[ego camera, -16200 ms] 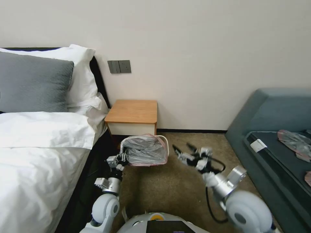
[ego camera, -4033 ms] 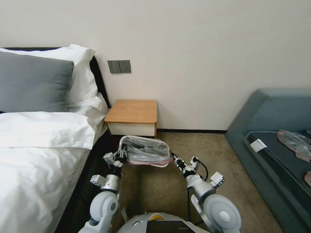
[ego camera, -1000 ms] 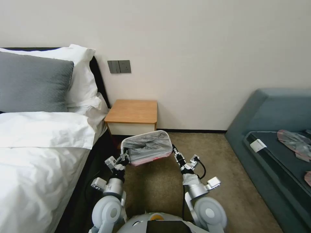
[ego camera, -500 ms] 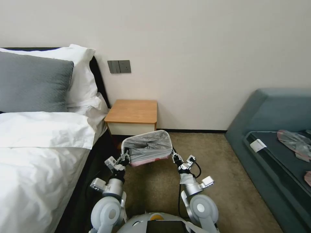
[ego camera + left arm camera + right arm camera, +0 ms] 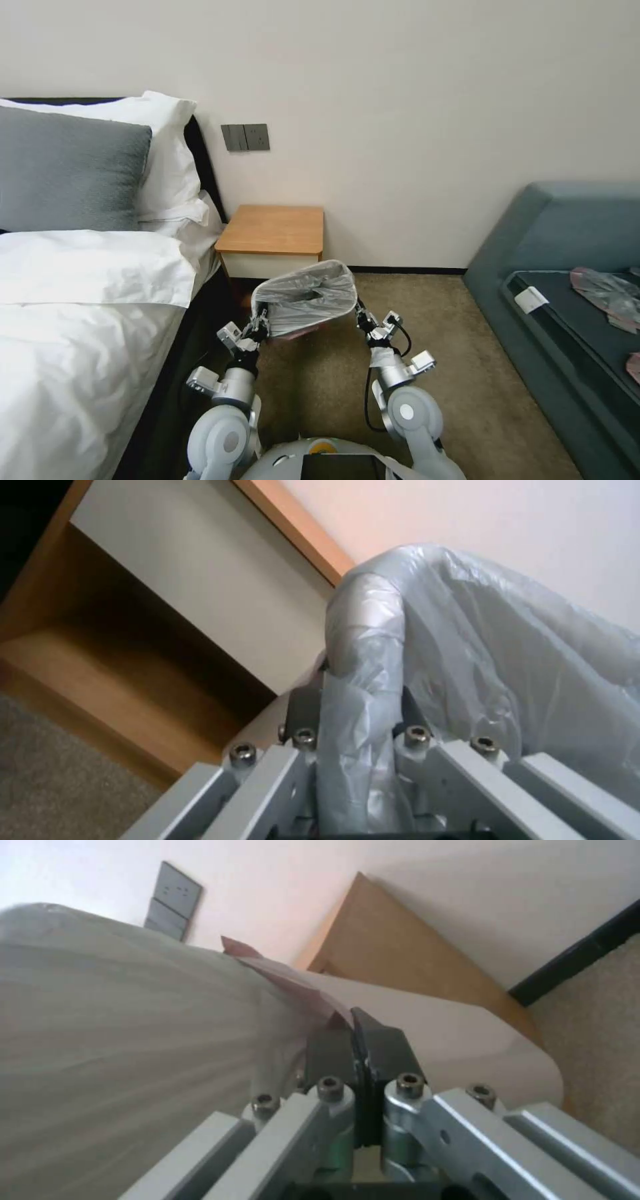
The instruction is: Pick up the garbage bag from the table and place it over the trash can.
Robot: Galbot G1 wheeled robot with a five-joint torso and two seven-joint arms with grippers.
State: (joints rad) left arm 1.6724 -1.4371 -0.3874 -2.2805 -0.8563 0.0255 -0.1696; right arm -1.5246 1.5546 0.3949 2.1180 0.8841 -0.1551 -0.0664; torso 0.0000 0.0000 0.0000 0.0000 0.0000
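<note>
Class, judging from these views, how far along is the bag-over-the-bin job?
Done: the wooden nightstand top is bare; the translucent grey garbage bag drapes the cream plastic trash can. In hand: left gripper and right gripper pinch its edges. Left: seating, releasing.

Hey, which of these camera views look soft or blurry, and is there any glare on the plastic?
Head view: evenly lit and sharp, garbage bag slightly shiny. Left wrist view: soft up close; bright sheen on the bag where it wraps the bin's rim in the left claw. Right wrist view: bag streaky and blurred beside the right claw, wall washed out.
</note>
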